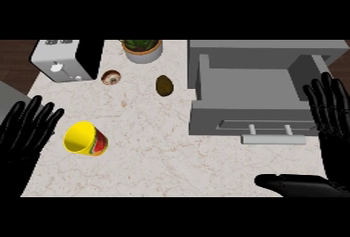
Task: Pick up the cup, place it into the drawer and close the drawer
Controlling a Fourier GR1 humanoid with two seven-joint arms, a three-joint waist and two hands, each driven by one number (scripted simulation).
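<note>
both black hands, right hand (331, 115) and left hand (27, 127), spread open; glossy yellow cup (86, 139) stands upright on marble.

Kitchen. Pale marble-look counter (157, 148) with a white toaster (60, 60) at the back left, a potted plant (142, 48) beside it, a brown kiwi-like fruit (164, 85), and a grey pull-out drawer (249, 99) with a bar handle (272, 130) standing open.

Yellow cup (86, 139) stands upright on the counter — grey drawer (249, 95) open, well apart.
</note>
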